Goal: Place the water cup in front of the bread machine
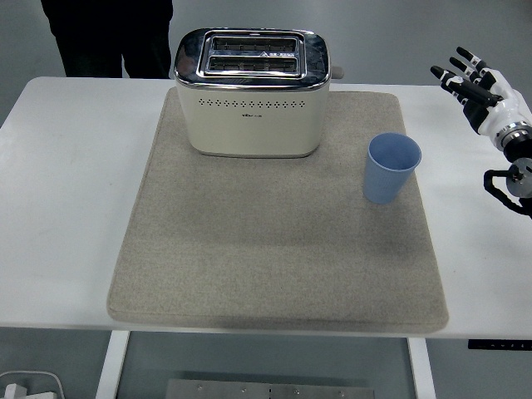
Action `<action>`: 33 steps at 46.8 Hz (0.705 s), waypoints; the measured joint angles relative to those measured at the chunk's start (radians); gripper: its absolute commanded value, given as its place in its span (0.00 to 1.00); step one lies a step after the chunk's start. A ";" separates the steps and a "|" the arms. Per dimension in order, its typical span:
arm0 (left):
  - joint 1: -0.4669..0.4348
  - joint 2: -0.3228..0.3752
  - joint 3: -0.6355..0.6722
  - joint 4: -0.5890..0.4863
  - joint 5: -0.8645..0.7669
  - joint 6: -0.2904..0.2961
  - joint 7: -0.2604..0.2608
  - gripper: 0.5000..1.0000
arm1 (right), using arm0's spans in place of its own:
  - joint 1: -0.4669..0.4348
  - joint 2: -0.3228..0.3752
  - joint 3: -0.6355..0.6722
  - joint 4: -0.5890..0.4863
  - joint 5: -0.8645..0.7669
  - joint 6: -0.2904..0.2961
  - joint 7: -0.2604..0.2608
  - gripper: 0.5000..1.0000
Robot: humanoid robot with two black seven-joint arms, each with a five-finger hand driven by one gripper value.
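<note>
A light blue cup (391, 168) stands upright on the right part of a beige mat (274, 249), to the right of and slightly nearer than the toaster. The cream and chrome two-slot toaster (252, 93) stands at the mat's far middle. My right hand (475, 81) comes in from the right edge, held above the table's far right, fingers spread and holding nothing. It is well to the right of the cup and apart from it. The left arm is out of view.
The white table (58, 183) carries the mat. A person in dark clothes (108, 33) stands behind the table's far left edge. A white object (29, 386) lies on the floor at bottom left.
</note>
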 measured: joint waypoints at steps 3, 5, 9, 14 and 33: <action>-0.001 0.000 -0.002 0.000 0.000 -0.001 0.000 1.00 | -0.001 0.000 0.000 0.000 0.000 0.000 0.000 0.87; -0.004 0.000 -0.007 0.000 -0.008 -0.002 -0.004 1.00 | 0.000 0.000 0.000 0.000 0.000 0.000 0.000 0.87; -0.010 0.000 -0.007 0.004 -0.011 0.002 -0.007 1.00 | 0.000 -0.001 0.000 0.000 0.000 0.000 0.000 0.87; -0.023 0.000 0.000 0.015 -0.009 0.009 -0.008 1.00 | 0.000 -0.002 0.001 0.000 0.000 0.000 0.000 0.87; -0.004 0.000 0.002 0.014 -0.005 0.010 -0.008 1.00 | -0.005 -0.064 -0.023 0.000 -0.076 0.070 0.000 0.87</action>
